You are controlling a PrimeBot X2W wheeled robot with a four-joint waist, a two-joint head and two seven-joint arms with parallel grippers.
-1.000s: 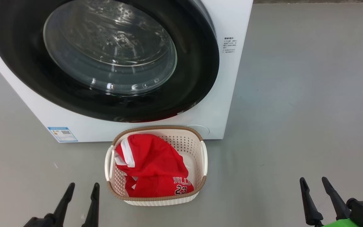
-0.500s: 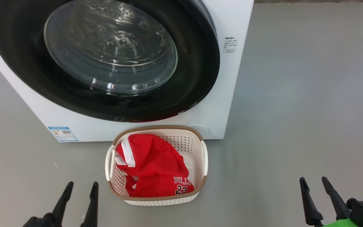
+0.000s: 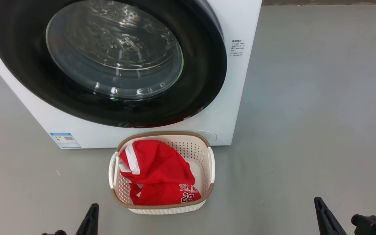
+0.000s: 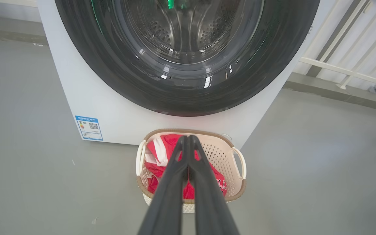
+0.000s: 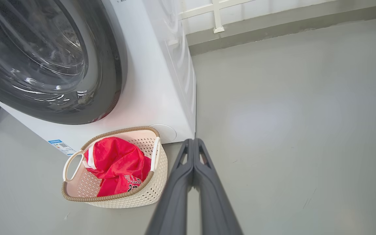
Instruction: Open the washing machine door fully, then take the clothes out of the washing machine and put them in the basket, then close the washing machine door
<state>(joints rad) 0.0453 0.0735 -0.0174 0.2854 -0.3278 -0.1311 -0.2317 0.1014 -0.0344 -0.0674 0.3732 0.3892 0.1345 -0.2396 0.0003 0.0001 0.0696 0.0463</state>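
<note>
Grey floor [image 3: 305, 98], both jaws newly together

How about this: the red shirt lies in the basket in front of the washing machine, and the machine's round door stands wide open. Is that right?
Not quite. The door is shut, closed against the front of the washing machine, as the head view shows. The rest holds: the red shirt lies in the basket in front of the machine.

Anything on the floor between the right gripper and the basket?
Nothing. In the head view, the stretch from the right gripper to the basket is bare grey floor. The clothes lie inside the basket.
</note>
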